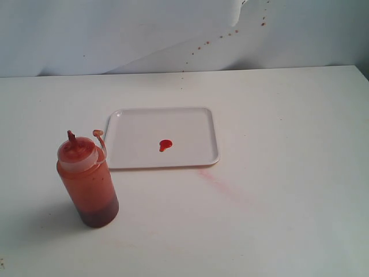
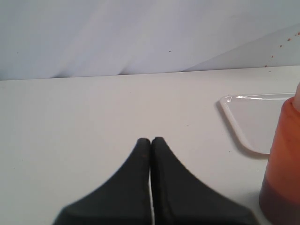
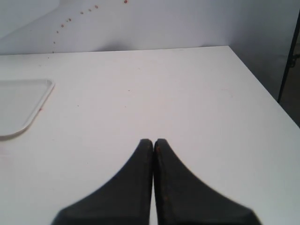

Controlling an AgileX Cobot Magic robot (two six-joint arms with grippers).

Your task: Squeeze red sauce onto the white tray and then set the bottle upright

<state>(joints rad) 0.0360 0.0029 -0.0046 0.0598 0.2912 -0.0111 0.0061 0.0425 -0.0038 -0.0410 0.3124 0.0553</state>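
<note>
The bottle (image 1: 87,182) stands upright on the table, just left of and in front of the white tray (image 1: 196,124), its nozzle stained and its small cap hanging at the side. A small glossy blob of red sauce (image 1: 165,145) lies near the tray's middle. Neither gripper shows in the exterior view. My left gripper (image 2: 151,140) is shut with nothing in it, well above bare table; the bottle (image 2: 282,159) and a tray corner (image 2: 243,117) lie off to one side. My right gripper (image 3: 153,141) is also shut and empty, with a tray corner (image 3: 23,105) at the frame's edge.
A faint pink smear (image 1: 222,182) streaks the table by the tray's front right corner. Red specks (image 1: 230,33) dot the white backdrop behind the table. The table's right edge (image 3: 267,91) drops off in the right wrist view.
</note>
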